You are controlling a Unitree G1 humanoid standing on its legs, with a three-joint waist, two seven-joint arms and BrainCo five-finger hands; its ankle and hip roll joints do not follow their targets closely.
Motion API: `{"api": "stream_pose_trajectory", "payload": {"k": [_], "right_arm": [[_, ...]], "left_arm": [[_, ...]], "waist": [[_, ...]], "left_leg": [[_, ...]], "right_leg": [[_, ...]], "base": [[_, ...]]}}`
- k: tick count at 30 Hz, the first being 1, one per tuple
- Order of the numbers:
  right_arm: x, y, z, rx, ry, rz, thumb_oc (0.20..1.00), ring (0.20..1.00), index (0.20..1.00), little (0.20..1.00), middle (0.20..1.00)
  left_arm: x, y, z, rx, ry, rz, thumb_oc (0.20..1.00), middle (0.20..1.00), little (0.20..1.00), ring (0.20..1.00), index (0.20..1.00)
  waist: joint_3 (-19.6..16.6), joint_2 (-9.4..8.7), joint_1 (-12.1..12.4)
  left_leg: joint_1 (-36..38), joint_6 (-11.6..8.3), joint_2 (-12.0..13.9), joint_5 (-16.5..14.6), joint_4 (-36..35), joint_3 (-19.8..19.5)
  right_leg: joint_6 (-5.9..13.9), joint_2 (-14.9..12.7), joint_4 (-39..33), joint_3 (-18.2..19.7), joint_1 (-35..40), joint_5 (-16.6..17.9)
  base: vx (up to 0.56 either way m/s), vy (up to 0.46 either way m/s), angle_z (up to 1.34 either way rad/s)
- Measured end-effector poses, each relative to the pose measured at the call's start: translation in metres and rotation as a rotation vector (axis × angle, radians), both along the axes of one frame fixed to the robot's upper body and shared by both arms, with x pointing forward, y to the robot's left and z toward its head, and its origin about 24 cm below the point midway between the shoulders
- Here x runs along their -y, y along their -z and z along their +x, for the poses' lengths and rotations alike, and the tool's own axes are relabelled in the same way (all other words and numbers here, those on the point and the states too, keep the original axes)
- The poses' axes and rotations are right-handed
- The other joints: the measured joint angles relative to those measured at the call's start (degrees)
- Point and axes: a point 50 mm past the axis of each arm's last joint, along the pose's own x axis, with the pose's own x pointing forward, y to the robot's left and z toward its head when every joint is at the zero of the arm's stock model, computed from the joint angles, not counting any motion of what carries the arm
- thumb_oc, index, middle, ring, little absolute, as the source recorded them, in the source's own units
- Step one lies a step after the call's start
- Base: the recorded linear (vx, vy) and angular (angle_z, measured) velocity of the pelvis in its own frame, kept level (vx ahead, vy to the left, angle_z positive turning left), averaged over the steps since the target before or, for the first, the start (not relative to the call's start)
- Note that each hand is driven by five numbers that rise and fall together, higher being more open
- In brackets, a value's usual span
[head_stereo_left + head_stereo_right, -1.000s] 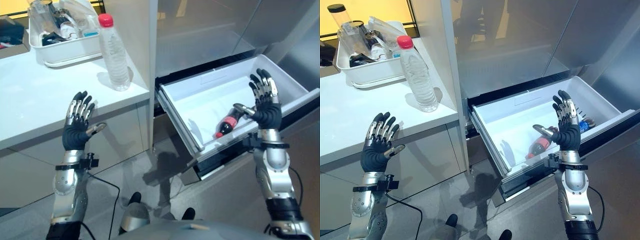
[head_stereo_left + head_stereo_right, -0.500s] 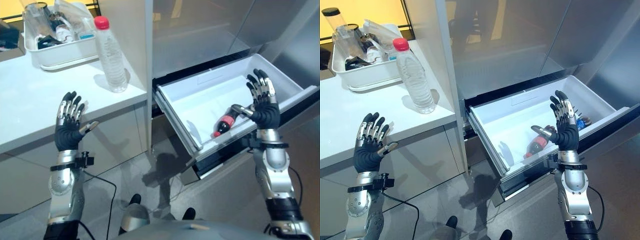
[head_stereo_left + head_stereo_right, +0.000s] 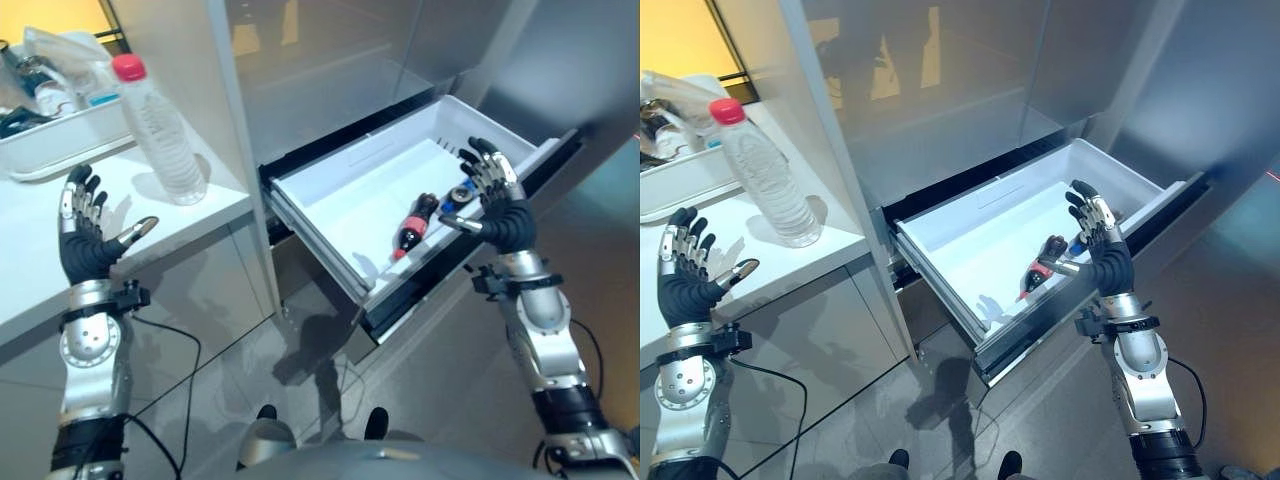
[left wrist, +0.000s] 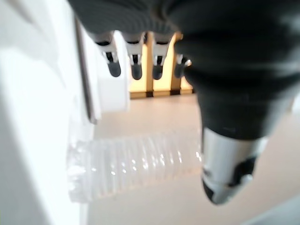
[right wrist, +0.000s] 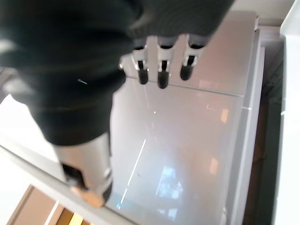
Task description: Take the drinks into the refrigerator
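A clear water bottle (image 3: 158, 132) with a red cap stands upright on the white counter (image 3: 60, 250), near the counter's right end. My left hand (image 3: 83, 240) is raised open to its left, holding nothing; the bottle (image 4: 140, 161) shows past its fingers in the left wrist view. The white refrigerator drawer (image 3: 330, 195) is pulled out. Inside it lies a dark cola bottle (image 3: 413, 222) with a red label, and a second small drink (image 3: 458, 194) beside it. My right hand (image 3: 500, 205) is raised open at the drawer's front right corner, empty.
A white tray (image 3: 45, 135) with several items sits at the back left of the counter. Grey refrigerator doors (image 3: 970, 70) rise above the drawer. Grey floor (image 3: 300, 390) lies below the drawer and the counter front.
The camera has swung to the right, so everything sits further left in view. Both hands stay raised and open. The small drink beside the cola bottle now shows clear of my right hand.
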Motion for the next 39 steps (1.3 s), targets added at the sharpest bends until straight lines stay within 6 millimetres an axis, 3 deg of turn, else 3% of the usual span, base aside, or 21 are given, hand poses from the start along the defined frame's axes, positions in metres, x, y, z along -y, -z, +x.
{"api": "stream_pose_trajectory", "payload": {"k": [6,26,34,39], "right_arm": [[-0.012,-0.006,-0.004,0.01,-0.114,0.004,1.0,1.0,1.0,1.0,1.0],[-0.011,-0.006,-0.006,-0.013,-0.171,-0.015,1.0,1.0,1.0,1.0,1.0],[-0.013,-0.006,-0.012,-0.008,-0.194,-0.008,1.0,1.0,1.0,1.0,1.0],[-0.016,-0.003,-0.013,-0.027,-0.219,0.003,1.0,1.0,1.0,1.0,1.0]], "left_arm": [[-0.013,0.012,0.004,-0.07,-0.044,-0.026,1.0,1.0,1.0,1.0,1.0],[-0.039,0.049,0.0,-0.231,-0.108,-0.148,1.0,1.0,1.0,1.0,1.0],[-0.045,0.047,0.001,-0.227,-0.126,-0.166,1.0,1.0,1.0,1.0,1.0],[-0.049,0.035,0.003,-0.227,-0.118,-0.117,1.0,1.0,1.0,1.0,1.0]], "waist": [[-0.7,0.04,-1.3],[-5.3,0.44,-1.8],[-5.6,-0.03,-2.9],[-5.9,-1.62,-3.2]], "left_leg": [[0.7,-0.04,0.4,0.0,-0.6,1.4],[1.3,-0.01,0.5,-0.1,-0.9,4.4],[1.2,0.06,0.6,-0.3,-1.2,5.7],[1.2,-0.02,0.8,-0.4,-1.2,6.2]], "right_leg": [[-0.18,0.6,0.0,1.4,-0.6,0.4],[-0.18,1.1,-1.3,3.9,-1.3,1.6],[-0.35,1.5,-2.1,5.3,-1.5,2.5],[-0.52,1.8,-2.7,5.8,-1.9,3.0]], "base": [[0.01,0.008,-0.14],[0.01,0.006,-0.07],[0.01,0.011,-0.09],[0.01,0.005,-0.07]]}}
